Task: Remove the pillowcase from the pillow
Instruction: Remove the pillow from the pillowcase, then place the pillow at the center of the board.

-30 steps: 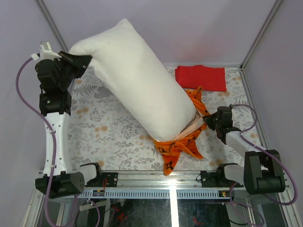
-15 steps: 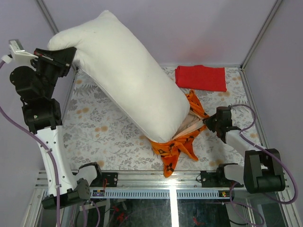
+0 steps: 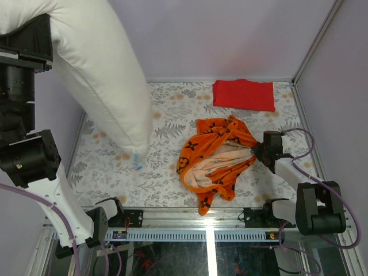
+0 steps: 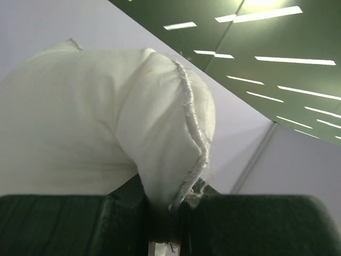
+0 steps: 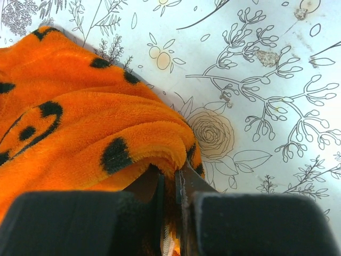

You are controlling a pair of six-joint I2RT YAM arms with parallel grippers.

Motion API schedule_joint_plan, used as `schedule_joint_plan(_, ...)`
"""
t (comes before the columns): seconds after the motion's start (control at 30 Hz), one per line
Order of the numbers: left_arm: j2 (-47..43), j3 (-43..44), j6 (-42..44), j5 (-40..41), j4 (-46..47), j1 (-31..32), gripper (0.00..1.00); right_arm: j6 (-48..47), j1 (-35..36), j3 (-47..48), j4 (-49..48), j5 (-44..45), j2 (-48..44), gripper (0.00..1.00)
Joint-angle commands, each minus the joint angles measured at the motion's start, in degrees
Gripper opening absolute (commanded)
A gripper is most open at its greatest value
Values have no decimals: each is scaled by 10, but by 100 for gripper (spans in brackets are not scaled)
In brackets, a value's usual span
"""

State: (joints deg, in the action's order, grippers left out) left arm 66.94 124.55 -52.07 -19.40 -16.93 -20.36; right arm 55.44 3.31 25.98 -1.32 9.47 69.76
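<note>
The white pillow [image 3: 92, 63] hangs in the air at the upper left, fully out of the pillowcase. My left gripper [image 3: 31, 49] is shut on its upper corner; in the left wrist view the seamed corner [image 4: 176, 133] is pinched at the gripper [image 4: 170, 213]. The orange pillowcase [image 3: 215, 158] with black motifs lies crumpled and empty on the table, right of centre. My right gripper [image 3: 257, 150] is shut on its right edge; in the right wrist view the orange fabric [image 5: 80, 122] is pinched at the gripper [image 5: 169, 184].
A folded red cloth [image 3: 244, 94] lies at the back right. The table has a floral-patterned covering [image 3: 167, 115]. Grey walls enclose the back and sides. A metal rail [image 3: 201, 221] runs along the near edge.
My left gripper has lifted the pillow up and left, clear of the pillowcase. The pillowcase has collapsed flat on the table. The right gripper has stayed in place.
</note>
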Motion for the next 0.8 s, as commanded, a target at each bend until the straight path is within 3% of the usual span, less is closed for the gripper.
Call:
schedule_joint_plan(0.0, -33, 27, 97, 98, 28, -6, 0, -12, -4, 9, 14, 40, -7, 3)
schedule_joint_plan(0.2, -97, -61, 203, 156, -11, -6, 0, -20, -4, 7, 8, 19, -9, 2)
schedule_joint_plan(0.4, -71, -83, 247, 55, -51, -6, 0, -34, -4, 7, 18, 17, -15, 2)
schedule_joint_plan(0.53, -53, -210, 221, -22, -11, -5, 0, -35, -4, 11, 20, 5, -17, 1)
schedule_joint_plan(0.67, -30, -399, 231, 49, 64, 33, 0, -36, -3, 12, 19, -5, -16, 1)
schedule_joint_plan(0.77, 32, -448, 278, 148, 61, 106, 0, -39, -3, 13, 18, -7, -13, 1)
